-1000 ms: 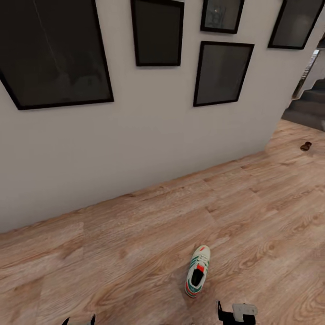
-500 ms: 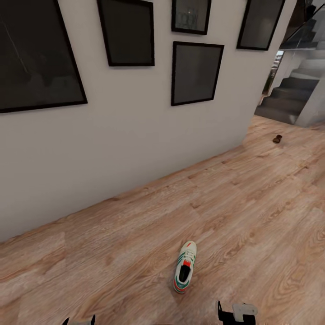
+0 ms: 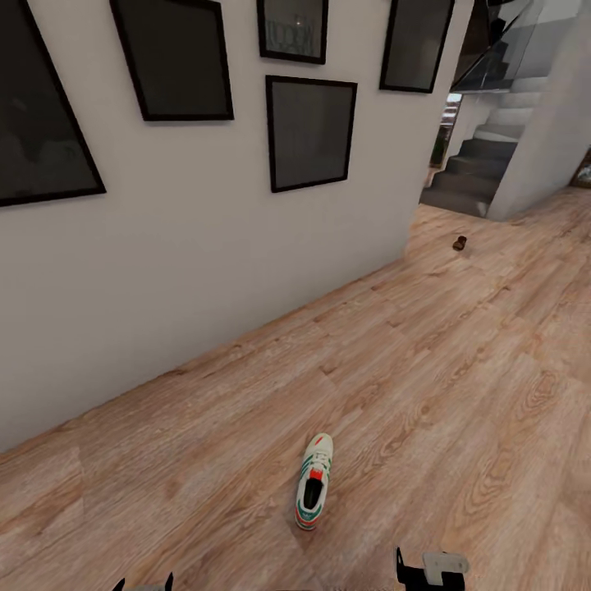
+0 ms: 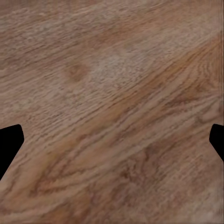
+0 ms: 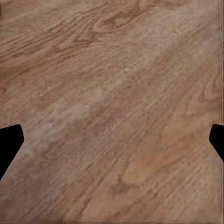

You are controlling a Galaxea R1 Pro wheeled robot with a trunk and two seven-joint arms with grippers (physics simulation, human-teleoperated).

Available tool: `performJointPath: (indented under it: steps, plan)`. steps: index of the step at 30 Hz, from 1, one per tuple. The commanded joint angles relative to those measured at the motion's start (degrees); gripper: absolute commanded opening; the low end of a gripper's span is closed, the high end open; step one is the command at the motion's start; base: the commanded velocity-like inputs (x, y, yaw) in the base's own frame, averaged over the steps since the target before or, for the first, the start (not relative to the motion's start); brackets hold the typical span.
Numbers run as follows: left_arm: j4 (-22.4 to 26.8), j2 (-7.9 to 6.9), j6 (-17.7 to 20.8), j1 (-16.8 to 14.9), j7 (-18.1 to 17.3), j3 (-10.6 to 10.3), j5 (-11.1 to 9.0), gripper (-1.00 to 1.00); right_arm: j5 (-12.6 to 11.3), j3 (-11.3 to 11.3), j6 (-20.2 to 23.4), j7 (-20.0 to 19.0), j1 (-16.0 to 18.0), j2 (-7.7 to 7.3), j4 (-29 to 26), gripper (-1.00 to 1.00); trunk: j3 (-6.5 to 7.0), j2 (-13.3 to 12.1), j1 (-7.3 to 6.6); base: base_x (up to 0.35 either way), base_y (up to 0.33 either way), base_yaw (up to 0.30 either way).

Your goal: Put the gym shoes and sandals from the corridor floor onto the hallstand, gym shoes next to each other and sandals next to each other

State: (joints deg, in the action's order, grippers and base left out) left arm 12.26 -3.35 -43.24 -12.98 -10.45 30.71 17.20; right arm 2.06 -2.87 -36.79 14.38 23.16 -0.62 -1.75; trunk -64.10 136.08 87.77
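Observation:
One white gym shoe (image 3: pixel 313 492) with green stripes and a red-orange patch lies on the wood-plank corridor floor (image 3: pixel 460 394), toe pointing away from me, just ahead of my arms. Far off near the stairs sits a small dark brown sandal (image 3: pixel 460 243), too distant for detail. My left gripper (image 3: pixel 144 584) and right gripper (image 3: pixel 431 570) peek in at the lower edge of the head view, both short of the shoe. In the left wrist view the left gripper (image 4: pixel 112 140) hangs open over bare planks, and so does the right gripper (image 5: pixel 112 140). The hallstand is out of view.
A white wall (image 3: pixel 205 246) with several black-framed pictures (image 3: pixel 310 131) runs along the left, ending at a corner. Beyond it grey stairs (image 3: pixel 476 164) rise at the back right. Open floor stretches to the right and ahead.
The whole head view has shifted left as the camera turned right, bringing more of the stairs into sight. The shoe and sandal stay put on the floor. Both grippers hold their pose.

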Motion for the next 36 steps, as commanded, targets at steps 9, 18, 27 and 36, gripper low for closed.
performJointPath:
  steps: [9,18,27,36]
  plan:
    - [0.0,0.01,-0.2,0.0,-0.3,0.5,0.5,1.0,0.2,-0.3,0.0,0.5,0.0,0.01,0.1,1.0,-0.04,0.0,-0.01,0.0,0.0,-0.263]
    - [0.0,0.01,-0.1,0.0,-0.3,0.4,0.5,1.0,0.2,-0.3,0.0,0.5,0.0,0.01,0.1,1.0,-0.04,0.0,-0.01,0.0,0.0,-0.263]
    - [0.0,0.01,0.3,0.0,-0.3,0.7,0.6,1.0,0.2,-0.3,0.0,0.5,0.0,0.01,0.1,1.0,-0.04,0.0,-0.01,0.0,0.0,-0.259]
    - [0.0,0.38,1.3,-1.1,1.6,0.8,0.5,1.0,0.3,-0.4,0.0,0.2,0.1,-0.03,-0.7,1.0,-0.04,0.0,-0.01,0.0,0.0,-0.082]
